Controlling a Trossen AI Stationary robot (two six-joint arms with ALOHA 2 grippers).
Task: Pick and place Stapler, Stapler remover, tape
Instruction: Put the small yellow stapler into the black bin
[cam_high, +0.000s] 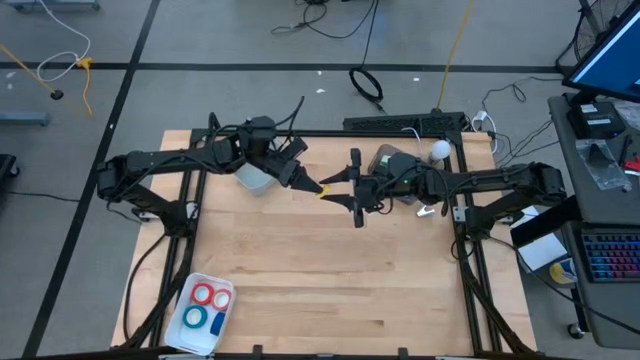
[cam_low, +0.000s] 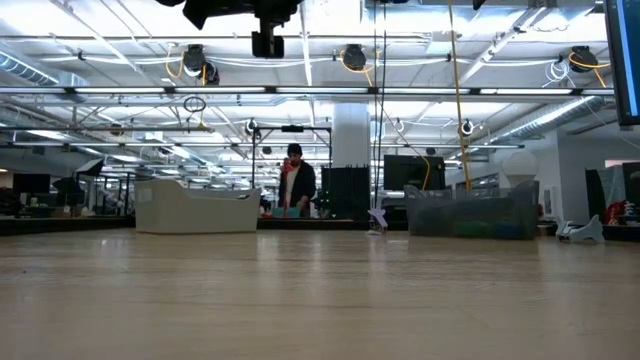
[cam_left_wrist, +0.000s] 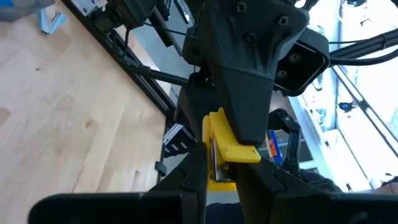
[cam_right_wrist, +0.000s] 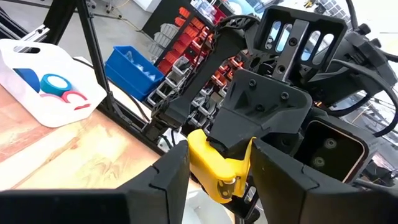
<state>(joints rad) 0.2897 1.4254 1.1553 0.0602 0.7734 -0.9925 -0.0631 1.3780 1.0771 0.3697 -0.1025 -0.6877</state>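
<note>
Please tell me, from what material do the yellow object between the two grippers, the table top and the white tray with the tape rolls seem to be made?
Yellow object: likely moulded plastic, smooth and slightly glossy, with a small metal-looking part; its identity is unclear.
Table top: light wood, with visible grain and plank seams.
White tray: probably thin plastic, plain and matte, with rounded corners.

From here I can't read a single word, label, brand or number on anything, neither on the table nor in the room behind it.
</note>
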